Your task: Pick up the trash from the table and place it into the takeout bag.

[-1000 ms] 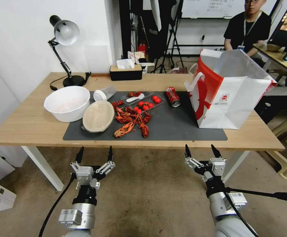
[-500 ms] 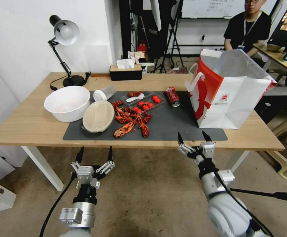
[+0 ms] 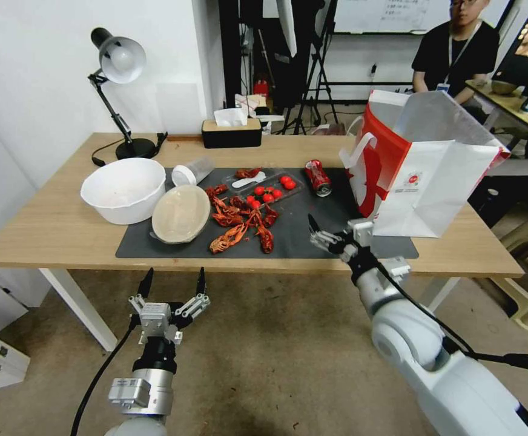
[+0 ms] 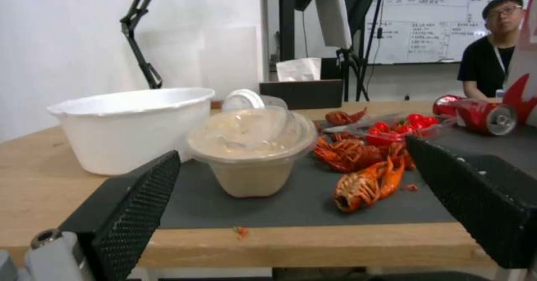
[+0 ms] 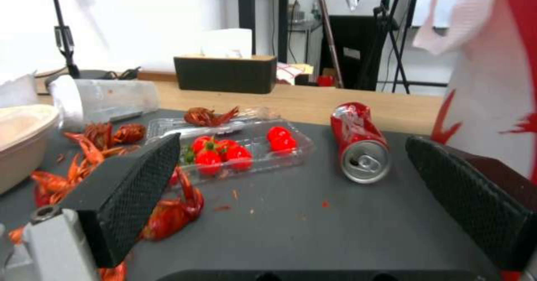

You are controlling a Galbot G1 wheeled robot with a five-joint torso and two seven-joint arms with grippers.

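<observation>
Head view: red soda can (image 3: 318, 178) lies beyond spread right claw (image 3: 332, 232).

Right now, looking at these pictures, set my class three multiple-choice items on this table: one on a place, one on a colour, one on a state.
1. Where does the soda can lie?
A. on the dark mat, beside the takeout bag
B. inside the white bowl
C. on the floor

2. What colour are the takeout bag's side panels?
A. blue
B. red
C. green

3. How is the right gripper?
A. shut on the can
B. open over the mat, holding nothing
C. inside the bag

Answers: 1 A, the can lies on its side on the mat near the bag. 2 B, the side panel facing the can is red. 3 B, its fingers stand apart in the right wrist view.
</observation>
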